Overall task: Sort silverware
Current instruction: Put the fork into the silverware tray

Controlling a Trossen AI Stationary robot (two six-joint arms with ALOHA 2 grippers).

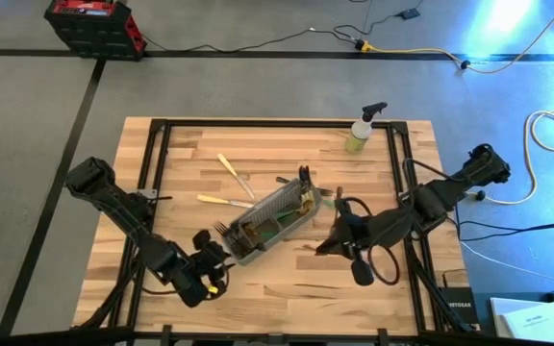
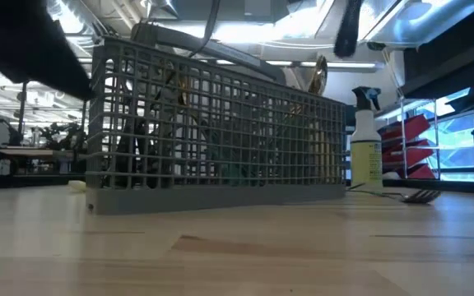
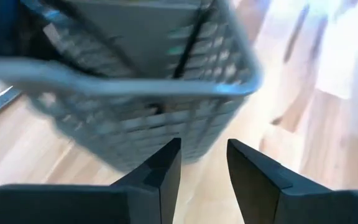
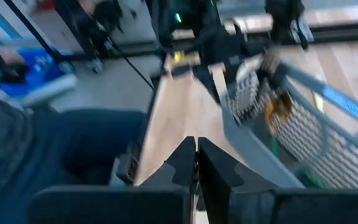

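Silverware (image 1: 275, 223): most of it lies inside the grey mesh caddy (image 1: 270, 221) at mid-surface; gold heads and green and dark handles show through the wire. Loose on the wooden surface (image 1: 258, 288): two cream-handled pieces, one (image 1: 235, 175) beyond the caddy, one (image 1: 221, 201) on its left-arm side; a fork (image 2: 419, 196) lies near the spray bottle (image 1: 362, 133) in the low view.

Left gripper (image 1: 215, 264) sits just beside the caddy's near end, fingers (image 3: 160, 171) spread apart, nothing between them. Right gripper (image 1: 327, 245) is near the caddy's other side, fingers (image 4: 184, 158) closed on a thin dark-handled piece.

Risks, judged: the caddy is light mesh, so a reach into it could shove or tip it and spill sorted pieces. Slim handles lying flat may slip from a pinch. Both arms flank the caddy closely; they could foul each other.

Count: one caddy, one bottle, at least three loose pieces. Pieces inside the caddy: cannot count.
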